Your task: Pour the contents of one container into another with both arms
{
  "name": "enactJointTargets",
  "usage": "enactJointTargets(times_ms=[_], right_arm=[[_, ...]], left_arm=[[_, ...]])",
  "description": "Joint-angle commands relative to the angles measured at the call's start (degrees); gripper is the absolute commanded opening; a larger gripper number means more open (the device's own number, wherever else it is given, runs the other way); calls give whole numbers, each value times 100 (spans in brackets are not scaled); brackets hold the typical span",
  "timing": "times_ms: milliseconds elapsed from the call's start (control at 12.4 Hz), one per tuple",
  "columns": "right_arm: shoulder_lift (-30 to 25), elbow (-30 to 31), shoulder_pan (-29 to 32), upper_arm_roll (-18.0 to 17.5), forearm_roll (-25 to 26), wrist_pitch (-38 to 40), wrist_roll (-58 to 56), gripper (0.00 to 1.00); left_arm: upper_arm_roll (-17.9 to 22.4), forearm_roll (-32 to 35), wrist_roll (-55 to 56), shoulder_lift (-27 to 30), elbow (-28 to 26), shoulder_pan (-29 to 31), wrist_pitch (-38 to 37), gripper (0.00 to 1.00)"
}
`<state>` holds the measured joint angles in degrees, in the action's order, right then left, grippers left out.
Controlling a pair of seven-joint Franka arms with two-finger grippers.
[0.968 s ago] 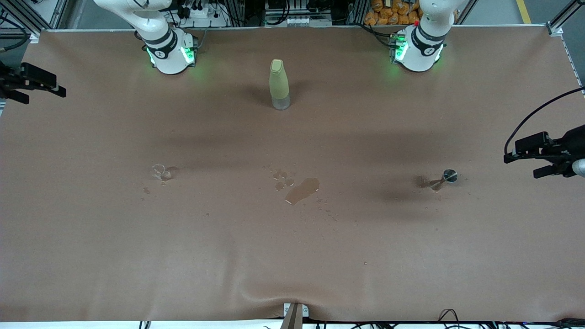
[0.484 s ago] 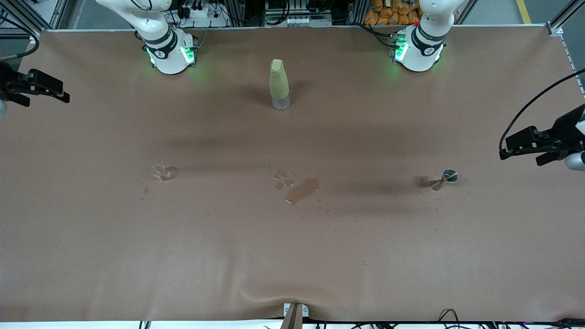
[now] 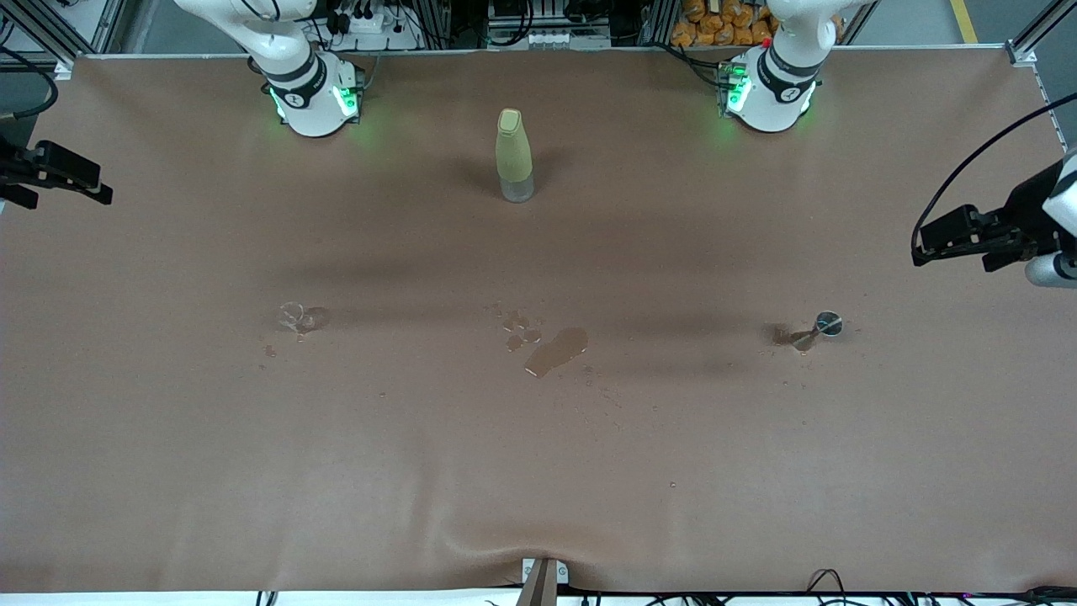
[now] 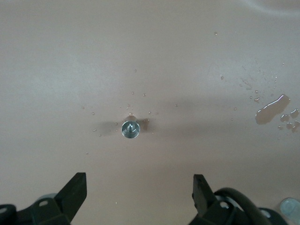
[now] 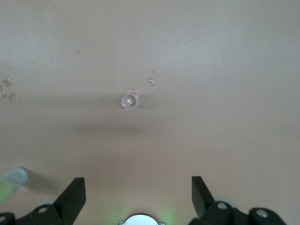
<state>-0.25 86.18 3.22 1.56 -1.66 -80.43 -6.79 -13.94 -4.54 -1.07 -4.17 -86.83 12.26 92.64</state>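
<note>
- Both grippers hang empty with jaws spread wide, each up over its own end of the brown table point(image 3: 538, 471): the left gripper point(image 3: 959, 240) at the left arm's end, the right gripper point(image 3: 59, 181) at the right arm's end.
- Judged from this, no container is in hand; either the pour has not begun or it is over and the arms have drawn off. Spilled liquid suggests the second, but I cannot be sure.
- Below the left gripper, between its fingers in the left wrist view, stands the tiny grey metal cone-shaped cup point(image 4: 130, 129), upright, with droplets scattered around it; its contents cannot be made out.
- Below the right gripper sits the tiny clear glass cup point(image 5: 129, 101), upright, with a few drops beside it; whether it holds liquid is unclear.
- Should another pour be needed, each gripper must descend and close on its own small cup.
- Between the cups lies a puddle point(image 3: 555, 352).
- Nearer the bases stands a tall pale yellow-green bottle point(image 3: 513, 154), untouched.
</note>
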Motion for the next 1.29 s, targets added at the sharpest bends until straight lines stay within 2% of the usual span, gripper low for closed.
enactJointTargets(times_ms=[0, 161, 484, 1210], right_arm=[[16, -39, -102, 99, 122, -16, 64, 100], [16, -57, -76, 99, 122, -8, 46, 100], [33, -75, -85, 99, 113, 1, 37, 100], [51, -31, -155, 125, 113, -218, 11, 100]], left_arm=[[881, 163, 133, 434, -281, -959, -324, 100], [1208, 461, 80, 505, -326, -1347, -316, 100], [1341, 646, 273, 496, -308, -1770, -334, 100], [1315, 524, 379, 496, -167, -1692, -299, 100]])
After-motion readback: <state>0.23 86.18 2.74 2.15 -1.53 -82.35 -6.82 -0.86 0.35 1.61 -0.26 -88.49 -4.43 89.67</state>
